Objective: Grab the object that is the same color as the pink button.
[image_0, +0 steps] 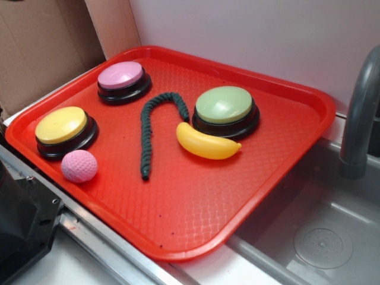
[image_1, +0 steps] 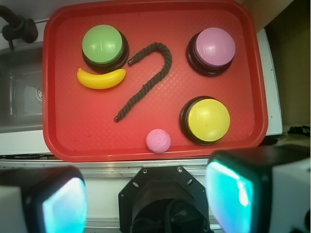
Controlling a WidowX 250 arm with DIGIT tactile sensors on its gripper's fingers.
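White wall behind, brown cardboard to one side. A steel sink basin (image_0: 309, 231) with a grey faucet (image_0: 361, 113) sits just beside a red tray (image_0: 196, 219), which rests on the bench with one edge over the sink rim.

Exterior view, clock directions from tray centre:
- Pink button (image_0: 122, 80), smooth pink dome on black base, at 11 o'clock near the far rim.
- Yellow button (image_0: 63, 130) at 9 o'clock, same build.
- Green button (image_0: 225, 110) at 1 o'clock.
- Yellow toy banana (image_0: 206, 144) touching the green button's near side, lying flat.
- Dark braided rope (image_0: 152, 127), bent like a cane, between the pink and green buttons, its straight tail running toward 7 o'clock.
- Small pink ball (image_0: 79, 165), dimpled foam-like surface, at 8 o'clock, just beside the yellow button on its near side. They do not touch. Resting on the tray, nothing holding it.

Wrist view looks down over the whole tray from off its near edge. Ball (image_1: 158, 141) at the tray's near rim, roughly 12 o'clock from the gripper (image_1: 146, 194). Gripper well apart from the ball, off the tray; its two fingers (image_1: 231, 194) sit blurred at the lower corners, spread wide, nothing between them.
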